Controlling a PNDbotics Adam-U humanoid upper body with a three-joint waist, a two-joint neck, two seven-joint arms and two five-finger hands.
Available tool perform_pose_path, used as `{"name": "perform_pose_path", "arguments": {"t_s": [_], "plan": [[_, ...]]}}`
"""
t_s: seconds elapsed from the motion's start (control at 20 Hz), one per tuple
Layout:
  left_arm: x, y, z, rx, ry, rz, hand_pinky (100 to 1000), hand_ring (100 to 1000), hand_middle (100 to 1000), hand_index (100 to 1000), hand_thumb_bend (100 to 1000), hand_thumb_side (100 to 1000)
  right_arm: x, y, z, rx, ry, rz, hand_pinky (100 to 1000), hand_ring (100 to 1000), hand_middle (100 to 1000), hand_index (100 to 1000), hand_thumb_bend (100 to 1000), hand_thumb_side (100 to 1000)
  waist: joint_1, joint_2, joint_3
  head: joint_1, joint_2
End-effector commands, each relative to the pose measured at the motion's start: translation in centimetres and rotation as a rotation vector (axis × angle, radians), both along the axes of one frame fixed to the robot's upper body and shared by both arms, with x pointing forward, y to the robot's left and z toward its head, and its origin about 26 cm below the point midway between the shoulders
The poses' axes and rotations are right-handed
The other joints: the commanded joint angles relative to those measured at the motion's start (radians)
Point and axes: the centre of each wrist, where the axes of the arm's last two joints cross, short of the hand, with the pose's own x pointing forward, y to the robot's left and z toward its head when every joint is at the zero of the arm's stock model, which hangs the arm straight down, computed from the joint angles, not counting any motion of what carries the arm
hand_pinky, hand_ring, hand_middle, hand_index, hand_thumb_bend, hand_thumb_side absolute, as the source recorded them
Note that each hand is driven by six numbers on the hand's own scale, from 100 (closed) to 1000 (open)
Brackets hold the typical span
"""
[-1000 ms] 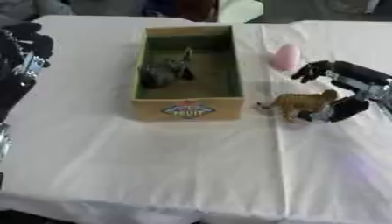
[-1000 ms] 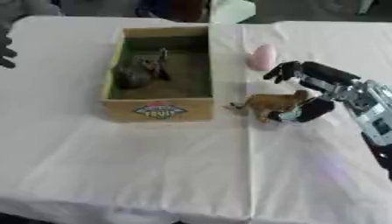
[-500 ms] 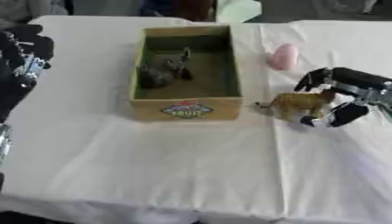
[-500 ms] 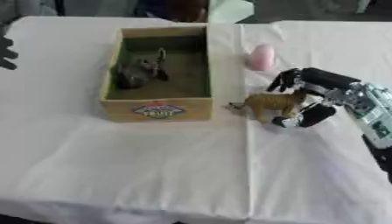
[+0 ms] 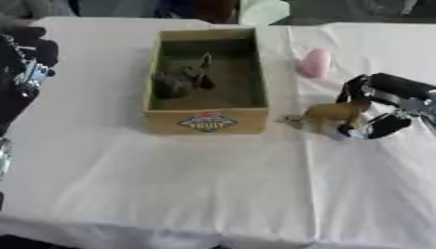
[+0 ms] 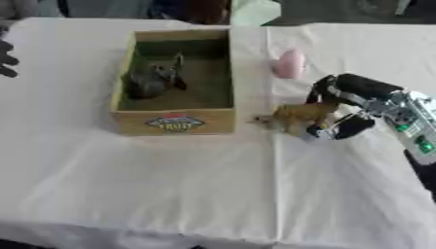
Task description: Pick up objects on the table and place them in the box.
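One open cardboard box (image 5: 207, 121) with a diamond-shaped label on its front wall, sitting on one white tablecloth-covered table (image 5: 187, 180). Inside the box, one dark grey toy figure (image 5: 180, 80). Outside it, two loose items: one brown animal-shaped toy (image 6: 294, 116) and one pink egg-shaped object (image 6: 289, 64). Two black robot hands showing, the right hand (image 6: 345, 127) and the left hand (image 5: 26, 63) at the edge. One pale green thing (image 5: 262, 10) at the far side.
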Motion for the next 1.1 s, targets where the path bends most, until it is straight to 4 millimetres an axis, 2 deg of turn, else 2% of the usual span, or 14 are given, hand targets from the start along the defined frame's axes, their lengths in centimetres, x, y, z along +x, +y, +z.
{"name": "perform_pose_path", "arguments": {"t_s": [0.05,0.15,0.4,0.6,0.8,1.1], "plan": [[-0.1,0.3,0.8,0.001,-0.026,0.003,564,610,623,793,544,698,0.1,-0.7,1.1,-0.014,-0.043,-0.022,485,486,524,614,274,183,-0.001,-0.013,-0.001,0.004,0.005],[-0.1,0.3,0.8,0.001,-0.025,0.003,564,610,623,793,542,698,0.1,-0.7,1.1,-0.015,-0.048,-0.024,440,458,491,578,249,145,-0.002,-0.013,-0.002,0.004,0.005],[-0.1,0.3,0.7,0.0,-0.025,0.004,567,610,623,793,540,699,0.1,-0.6,1.2,-0.01,-0.056,-0.024,356,397,432,510,219,126,-0.003,-0.014,-0.001,0.004,0.005],[-0.1,0.3,0.7,0.0,-0.024,0.002,570,612,625,794,537,700,0.2,-0.4,2.1,0.005,-0.079,-0.004,343,387,422,500,212,123,-0.005,-0.016,-0.001,0.005,0.005],[-0.1,0.4,0.7,0.005,-0.021,-0.003,573,613,626,795,536,702,0.2,0.1,4.3,0.01,-0.1,0.048,347,390,423,501,216,125,-0.008,-0.019,-0.001,0.006,0.005],[-0.2,0.5,0.7,0.017,-0.014,-0.015,577,615,629,796,535,704,0.2,1.2,9.2,0.043,-0.124,0.131,346,388,422,500,216,123,-0.015,-0.027,0.006,0.005,0.005]]}}
